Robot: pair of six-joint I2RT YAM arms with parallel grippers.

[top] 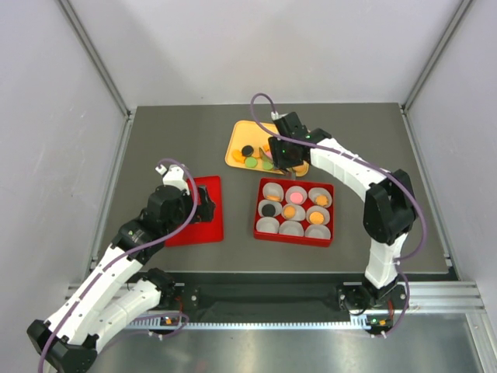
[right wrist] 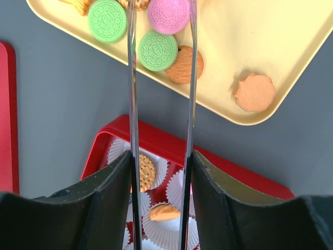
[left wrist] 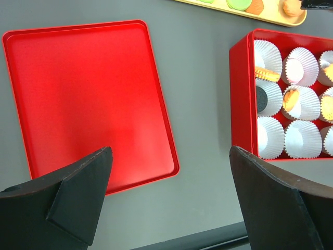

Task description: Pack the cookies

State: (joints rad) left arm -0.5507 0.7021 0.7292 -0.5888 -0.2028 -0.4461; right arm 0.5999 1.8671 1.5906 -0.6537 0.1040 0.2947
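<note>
Cookies [right wrist: 157, 50] mostly lie loose on the yellow tray [right wrist: 276, 36] at the top of my right wrist view; several already sit in the box. On the table [top: 388, 140], the red lid [left wrist: 88, 99] fills the upper left of my left wrist view, and my left jaws hang wide open and empty at the bottom of it. The red box [right wrist: 156, 139] lies just below the tray, some of its paper cups [left wrist: 302, 139] unfilled. My right jaws are closed on metal tongs [right wrist: 131, 78], whose blades straddle a pink cookie [right wrist: 167, 14]. Their tips are out of frame, so I cannot tell whether they grip it. I should squeeze gently, lift straight, then aim for a vacant cup.
</note>
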